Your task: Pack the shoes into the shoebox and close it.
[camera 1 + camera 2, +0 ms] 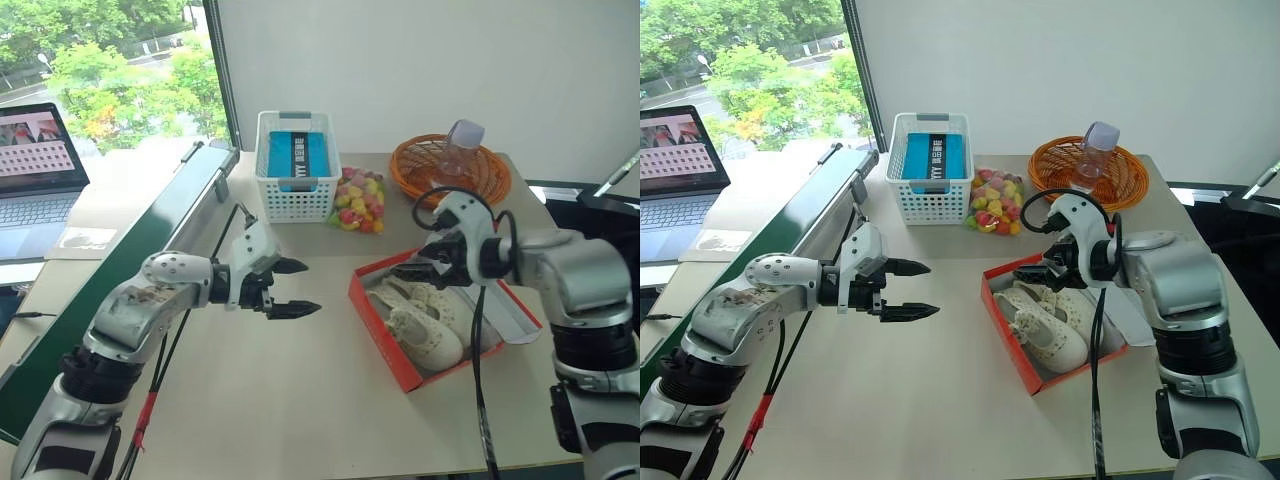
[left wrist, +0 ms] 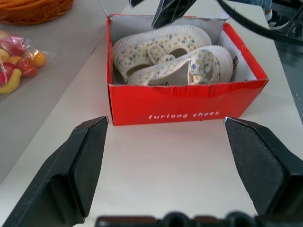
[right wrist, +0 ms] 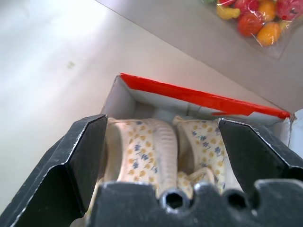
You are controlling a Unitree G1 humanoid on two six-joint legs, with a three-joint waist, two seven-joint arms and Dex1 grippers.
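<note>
Tabletop point(image 1: 300, 400), shoes point(image 1: 425, 325) in shoebox point(image 1: 385, 340), right gripper point(image 1: 425, 262) above

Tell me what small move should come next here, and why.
Probably the right gripper should reach for the lid, which lies open flat on the table on the box's right side, to start folding it over. Both shoes already lie side by side inside the shoebox, and both grippers, the left gripper included, are open and hold nothing, so only closing appears to be left.

Right end effector point(image 3: 161, 142) open above shoes point(image 3: 142, 151) lying inside shoebox point(image 3: 199, 98).
</note>
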